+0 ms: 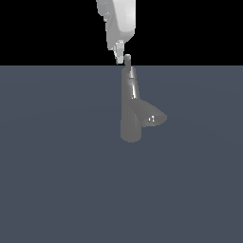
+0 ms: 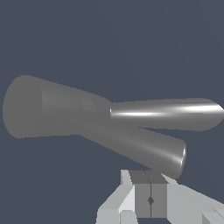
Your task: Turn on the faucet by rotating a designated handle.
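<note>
One faucet [image 1: 131,121], one handle [image 1: 133,85], fingers [image 2: 150,200] pressed together.

We are seeing the grey shiny metal faucet [image 1: 131,118] standing on the flat dark blue-grey floor [image 1: 57,166], near the floor's far edge and about midway between its side edges. Its short angled spout branch [image 1: 153,116] is sticking out toward the exterior view's right. The thin straight grey metal handle rod [image 1: 133,84] is sticking up and out from the faucet. The white robot arm's gripper [image 1: 122,56] is hanging above the faucet's top, its fingers [image 2: 150,199] sitting just beside the faucet body with the pads pressed together.
</note>
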`<state>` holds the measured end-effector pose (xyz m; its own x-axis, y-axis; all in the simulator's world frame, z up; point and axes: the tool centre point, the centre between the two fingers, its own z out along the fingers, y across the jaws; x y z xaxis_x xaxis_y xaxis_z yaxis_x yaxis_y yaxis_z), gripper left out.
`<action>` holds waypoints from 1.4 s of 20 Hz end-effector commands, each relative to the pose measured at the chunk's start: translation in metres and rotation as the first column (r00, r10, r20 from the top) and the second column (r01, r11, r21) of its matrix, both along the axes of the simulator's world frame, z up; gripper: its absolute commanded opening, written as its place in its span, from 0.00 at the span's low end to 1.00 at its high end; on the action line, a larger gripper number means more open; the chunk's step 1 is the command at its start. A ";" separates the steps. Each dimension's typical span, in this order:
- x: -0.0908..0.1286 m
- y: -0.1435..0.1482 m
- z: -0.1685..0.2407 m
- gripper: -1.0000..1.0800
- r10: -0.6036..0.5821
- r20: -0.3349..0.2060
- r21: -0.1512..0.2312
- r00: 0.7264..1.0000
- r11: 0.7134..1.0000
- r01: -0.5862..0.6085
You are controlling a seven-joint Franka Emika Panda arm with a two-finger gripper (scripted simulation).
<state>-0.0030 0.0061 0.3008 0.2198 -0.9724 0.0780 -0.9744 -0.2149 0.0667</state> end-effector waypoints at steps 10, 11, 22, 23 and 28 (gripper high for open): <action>0.013 -0.076 0.001 0.00 -0.013 -0.002 -0.003 1.000 1.000 0.013; 0.014 -0.083 0.001 0.00 -0.014 -0.002 -0.003 1.000 1.000 0.014; 0.037 -0.087 -0.004 0.00 0.012 0.003 0.000 1.000 1.000 -0.012; 0.040 -0.090 -0.005 0.00 0.011 0.003 0.000 1.000 1.000 -0.011; 0.052 -0.104 -0.011 0.00 0.004 0.002 -0.001 1.000 1.000 -0.004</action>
